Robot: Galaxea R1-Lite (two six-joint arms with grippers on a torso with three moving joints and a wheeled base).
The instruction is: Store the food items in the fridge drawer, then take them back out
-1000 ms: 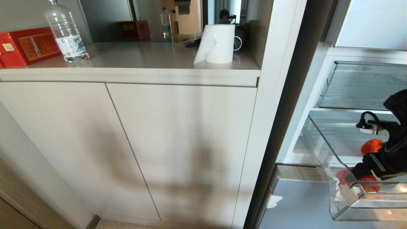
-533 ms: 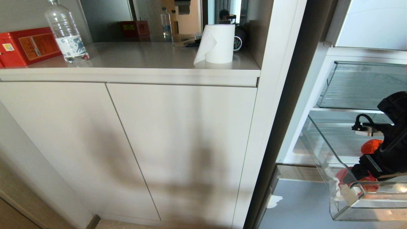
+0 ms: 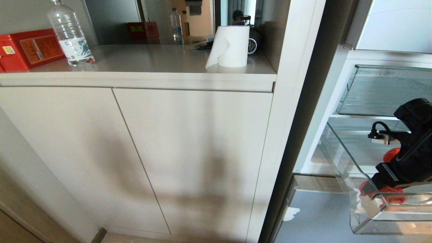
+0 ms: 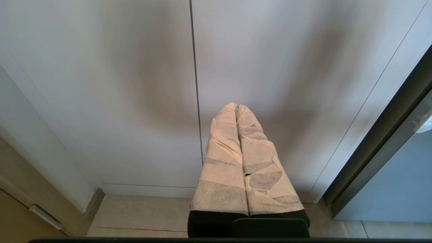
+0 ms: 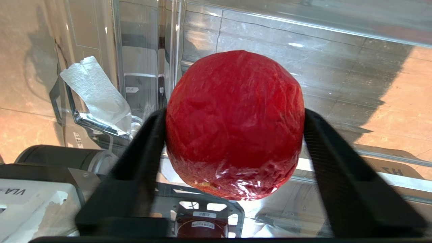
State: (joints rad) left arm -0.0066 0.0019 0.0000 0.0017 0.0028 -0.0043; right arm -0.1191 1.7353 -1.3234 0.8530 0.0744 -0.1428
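Fruit (image 5: 234, 125), round and red, sits inside the clear fridge drawer (image 3: 362, 219), between the fingers of the right pincer (image 5: 235, 116), which touch both its sides. Left pincer (image 4: 238, 109), fingers pressed together, hangs before the cabinet doors (image 4: 135, 84), well apart from that drawer.

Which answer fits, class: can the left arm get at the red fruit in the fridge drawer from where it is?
Probably not. The left gripper, shut, faces the cabinet doors, while the red fruit sits between the right gripper's fingers inside the fridge drawer.
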